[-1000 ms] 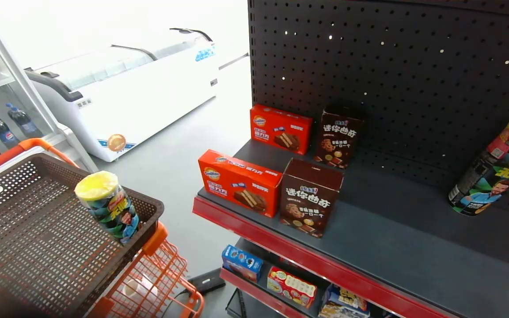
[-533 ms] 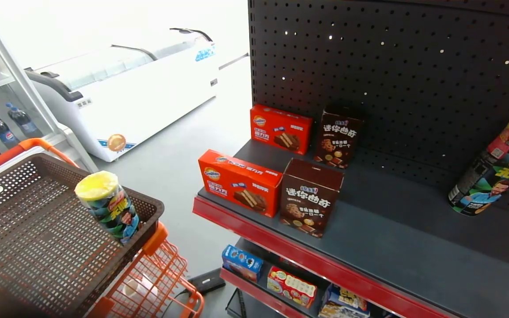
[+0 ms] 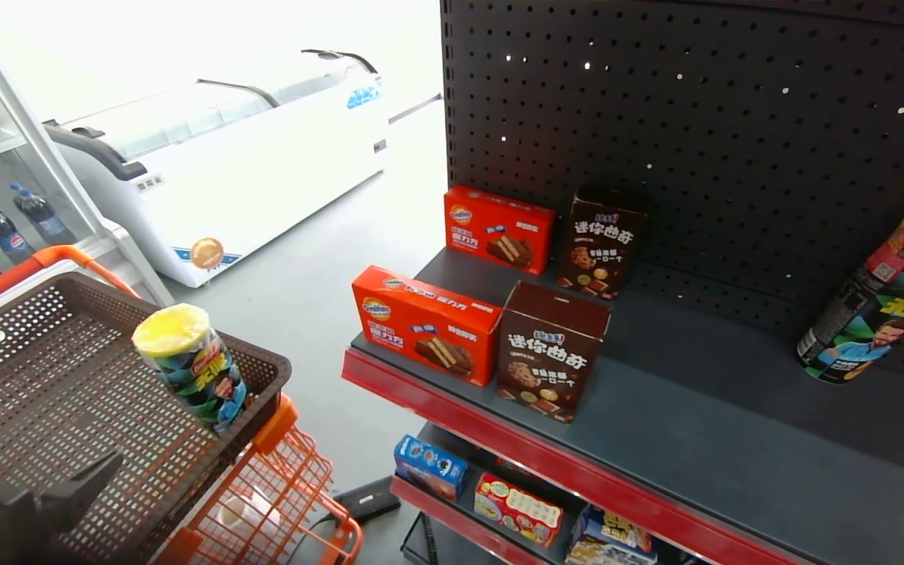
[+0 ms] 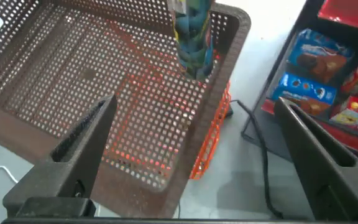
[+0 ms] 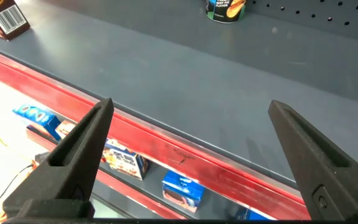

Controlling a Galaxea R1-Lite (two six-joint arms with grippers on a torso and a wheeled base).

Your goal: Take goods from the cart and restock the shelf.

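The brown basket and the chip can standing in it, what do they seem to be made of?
The brown basket is probably moulded plastic, matte: evenly perforated walls and floor. The chip can looks like a cardboard tube with glossy printed wrap; its yellow lid seems thin plastic.

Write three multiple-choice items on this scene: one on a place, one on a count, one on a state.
1. The can nearest the left gripper stands:
A. in the brown basket
B. on the floor
C. on the freezer

2. Red boxes on the upper shelf:
A. one
B. two
C. five

3. The left gripper is:
A. shut on the can
B. shut on a box
C. open and empty

Answers: 1 A, it stands in the basket's corner; 2 B, one in front, one behind; 3 C, its jaws are spread with nothing between.
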